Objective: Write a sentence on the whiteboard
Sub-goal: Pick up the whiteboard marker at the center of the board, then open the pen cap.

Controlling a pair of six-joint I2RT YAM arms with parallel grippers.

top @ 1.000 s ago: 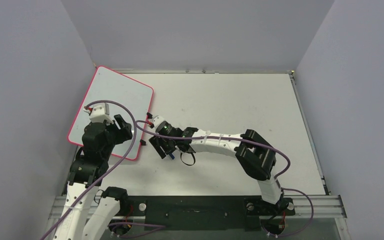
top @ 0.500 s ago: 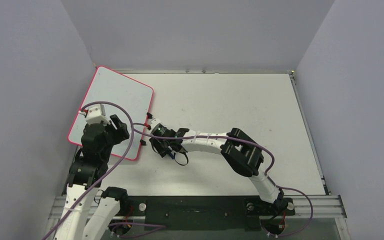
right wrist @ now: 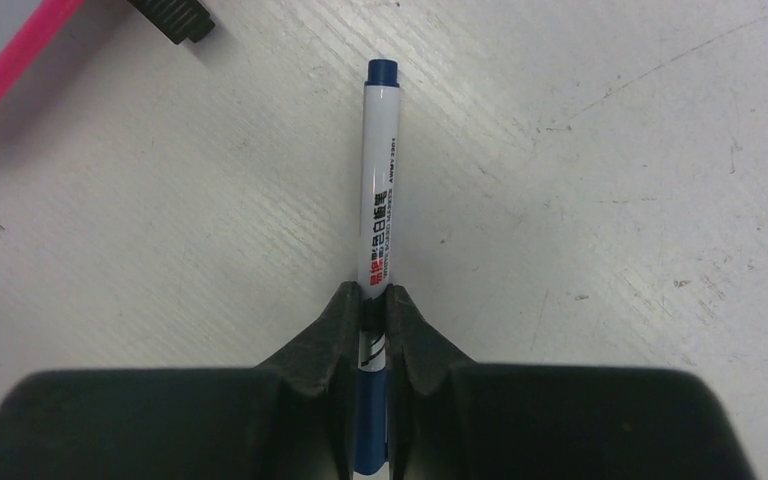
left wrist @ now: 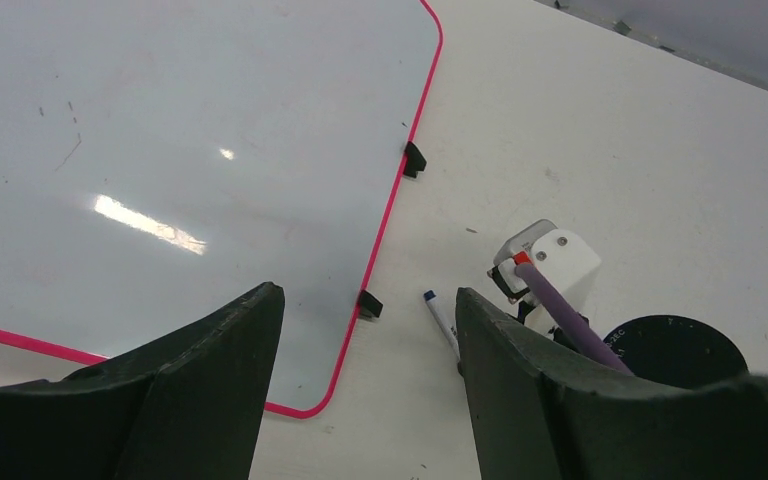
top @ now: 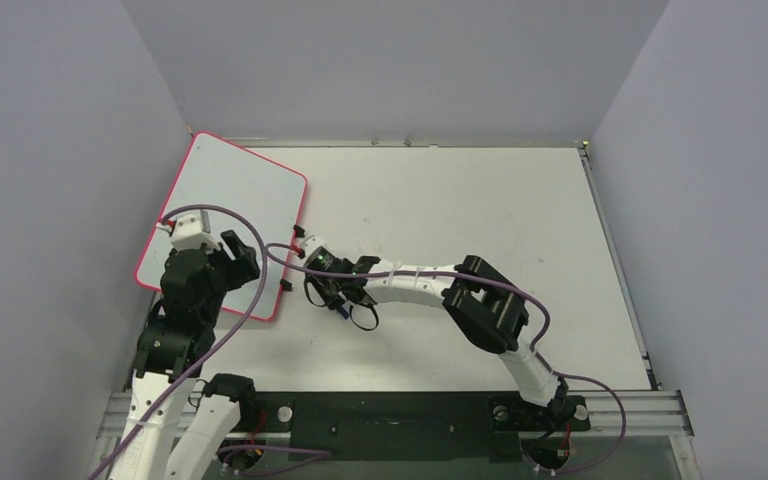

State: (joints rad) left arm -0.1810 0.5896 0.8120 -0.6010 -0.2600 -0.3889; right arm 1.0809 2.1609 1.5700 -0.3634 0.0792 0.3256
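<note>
Marker (right wrist: 381,190): white barrel, blue tip end, red and black print along the side, lying flat on the table (top: 480,210). Table top is white, matte, scuffed, with fine scratches and a few dark specks near the marker. Plain grey-lilac walls (top: 390,70) close in three sides. Black plate on a metal rail (top: 400,412) runs along the near edge.

The left arm (top: 175,330) and right arm (top: 480,305) wore white shells between black joint housings. Purple cables (left wrist: 560,312) looped off both, one ending in a red collar (left wrist: 522,258) on a white two-screw housing (left wrist: 552,262). The left gripper (left wrist: 368,300) had thick, wedge-shaped, matte black fingers (left wrist: 210,390).
</note>
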